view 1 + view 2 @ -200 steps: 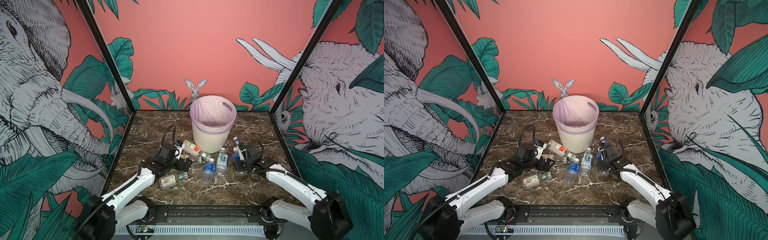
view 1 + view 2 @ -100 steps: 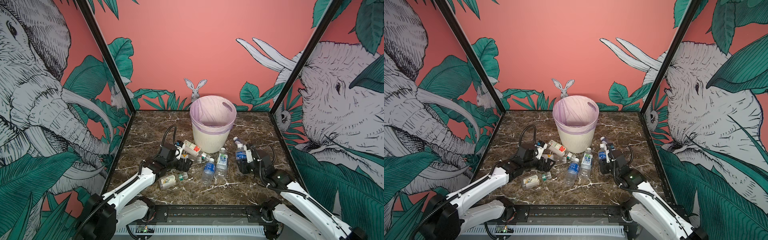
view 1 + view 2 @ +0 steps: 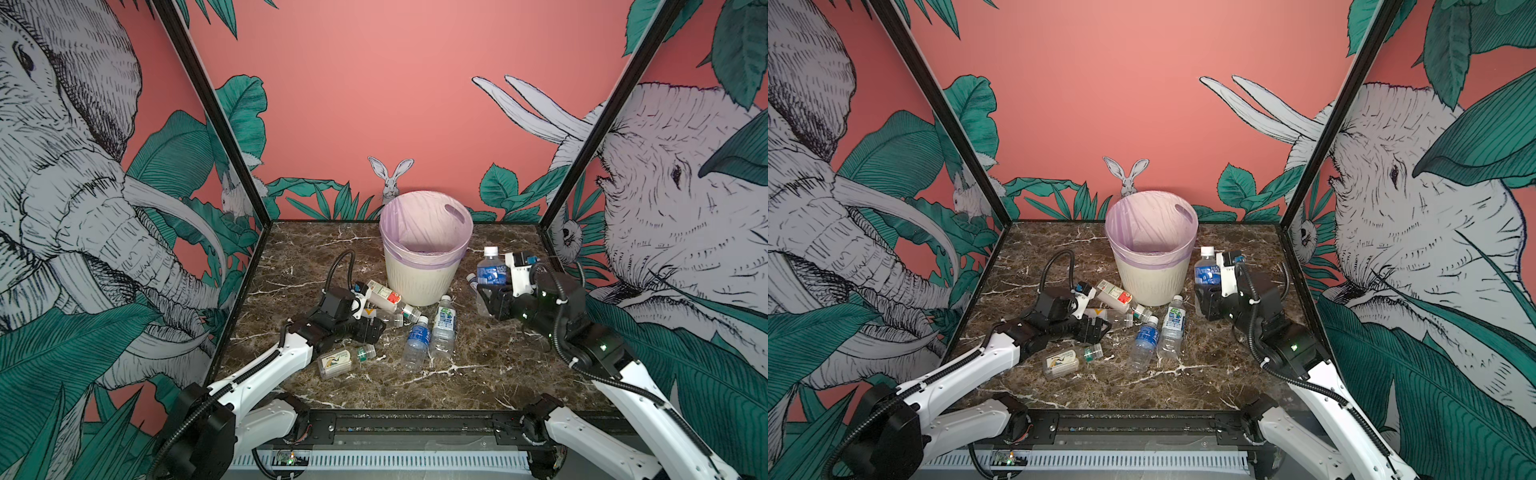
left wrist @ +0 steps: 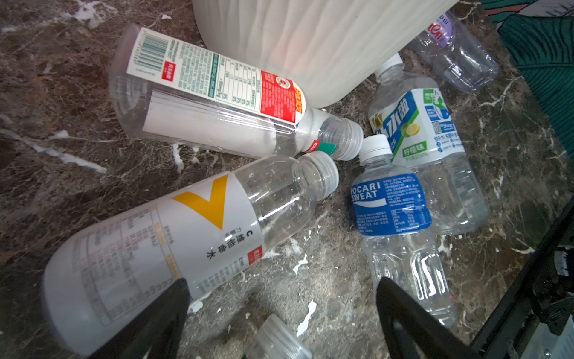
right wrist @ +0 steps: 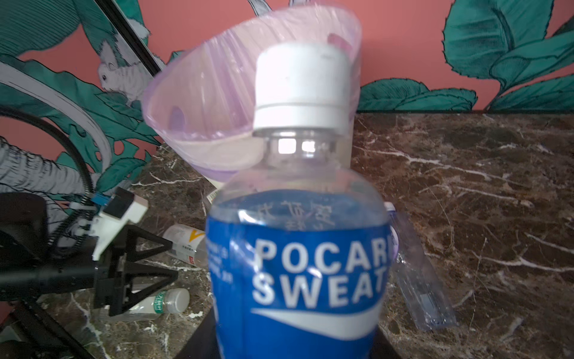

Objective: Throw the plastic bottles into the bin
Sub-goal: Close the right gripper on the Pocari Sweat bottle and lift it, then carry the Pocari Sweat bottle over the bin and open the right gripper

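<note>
Just right of the bin (image 3: 415,286), a blue-labelled bottle (image 3: 491,270) is held upright, cap up, pinched low on its body by the right gripper (image 3: 492,293). In front of the bin and to its left, the left gripper (image 3: 371,328) is spread wide, nothing being held, just beside a yellow-marked bottle (image 4: 174,236). Other bottles (image 3: 417,338) are left lying near the bin's foot.

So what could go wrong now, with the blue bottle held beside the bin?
1. The right hand holds the blue-label bottle beside the bin, seemingly not above its rim; swinging across might knock the bin.
2. The open left hand hovers over the yellow-marked bottle; closing might shove the neighbouring red-white bottle.
</note>
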